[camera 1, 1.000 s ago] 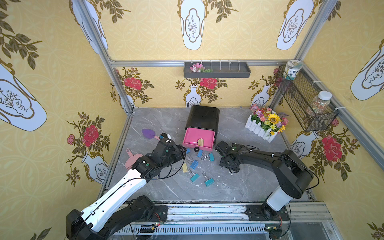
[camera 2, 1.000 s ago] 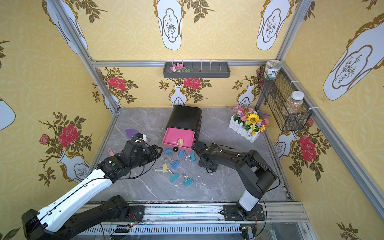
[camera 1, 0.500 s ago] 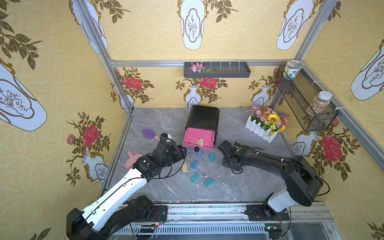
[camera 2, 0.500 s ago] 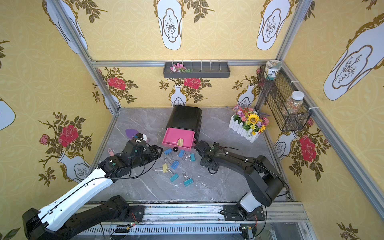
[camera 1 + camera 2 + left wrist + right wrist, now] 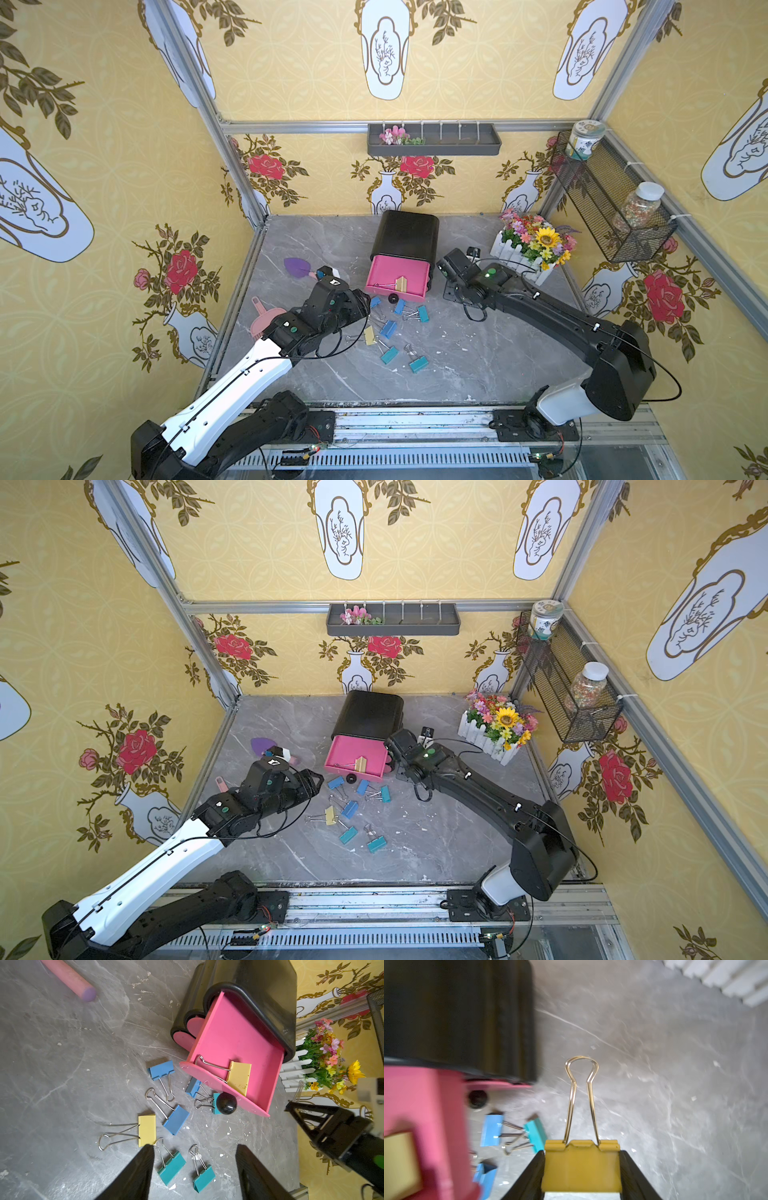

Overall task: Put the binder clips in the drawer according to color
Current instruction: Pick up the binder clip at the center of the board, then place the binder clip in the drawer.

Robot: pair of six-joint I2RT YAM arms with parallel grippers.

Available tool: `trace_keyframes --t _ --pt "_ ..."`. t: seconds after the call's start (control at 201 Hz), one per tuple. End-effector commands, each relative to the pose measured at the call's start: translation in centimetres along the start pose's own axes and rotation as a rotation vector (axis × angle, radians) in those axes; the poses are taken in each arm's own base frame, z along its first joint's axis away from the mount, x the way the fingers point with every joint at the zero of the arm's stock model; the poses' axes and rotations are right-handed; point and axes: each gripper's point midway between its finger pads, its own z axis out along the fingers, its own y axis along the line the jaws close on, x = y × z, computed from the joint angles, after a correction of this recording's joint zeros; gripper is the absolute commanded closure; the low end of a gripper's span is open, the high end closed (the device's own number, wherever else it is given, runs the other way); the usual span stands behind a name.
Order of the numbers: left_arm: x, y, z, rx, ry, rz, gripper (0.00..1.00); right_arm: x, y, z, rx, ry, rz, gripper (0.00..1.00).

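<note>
The black drawer cabinet [image 5: 405, 235] stands at the back middle with its top pink drawer [image 5: 234, 1039] pulled out. One pale yellow binder clip [image 5: 239, 1077] lies inside it. My right gripper [image 5: 581, 1153] is shut on another yellow clip [image 5: 581, 1167], held just right of the open drawer [image 5: 390, 270]; in a top view the gripper [image 5: 442, 266] sits beside the drawer's corner. My left gripper [image 5: 194, 1148] hangs open over two teal clips [image 5: 171, 1164]. On the table lie blue clips [image 5: 388, 328], a yellow clip [image 5: 369, 334] and teal clips [image 5: 418, 363].
A white-fenced flower box [image 5: 532, 245] stands close behind the right arm. A purple scoop [image 5: 297, 267] and a pink dustpan [image 5: 264, 320] lie at the left. The drawer's black knob [image 5: 392, 298] juts over the clips. A wire basket [image 5: 611, 208] hangs on the right wall.
My right gripper has closed on the yellow clip and moved away from the clip pile towards the right side of the open drawer. The left arm has hardly moved.
</note>
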Motion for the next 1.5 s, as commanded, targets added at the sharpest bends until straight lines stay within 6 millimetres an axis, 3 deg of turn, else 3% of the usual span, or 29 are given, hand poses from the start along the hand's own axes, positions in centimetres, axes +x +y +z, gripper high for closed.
trace_keyframes --t 0.0,0.124,0.284,0.483,1.001,1.165,1.494 --pt "0.3 0.7 0.3 -0.012 0.014 -0.005 0.32 -2.0 2.5 -1.4 -0.024 -0.049 -0.111 0.57" --pt "0.5 1.2 0.7 -0.003 0.029 -0.039 0.32 -3.3 7.7 -2.9 -0.103 -0.087 -0.189 0.57" --pt "0.7 1.8 0.9 -0.011 0.045 -0.064 0.32 -2.9 13.4 -3.2 -0.207 -0.083 -0.248 0.57" --pt "1.2 2.1 0.9 0.004 0.055 -0.099 0.32 -1.8 17.2 -1.8 -0.263 -0.040 -0.285 0.57" --pt "1.7 3.3 0.8 -0.004 0.055 -0.124 0.31 -0.8 21.2 0.6 -0.298 -0.011 -0.299 0.56" --pt "1.9 3.3 1.0 -0.013 0.068 -0.115 0.31 -0.9 21.6 0.9 -0.297 -0.015 -0.299 0.55" --pt "2.0 3.4 1.3 -0.014 0.071 -0.115 0.31 -1.0 21.3 0.0 -0.292 -0.026 -0.293 0.40"
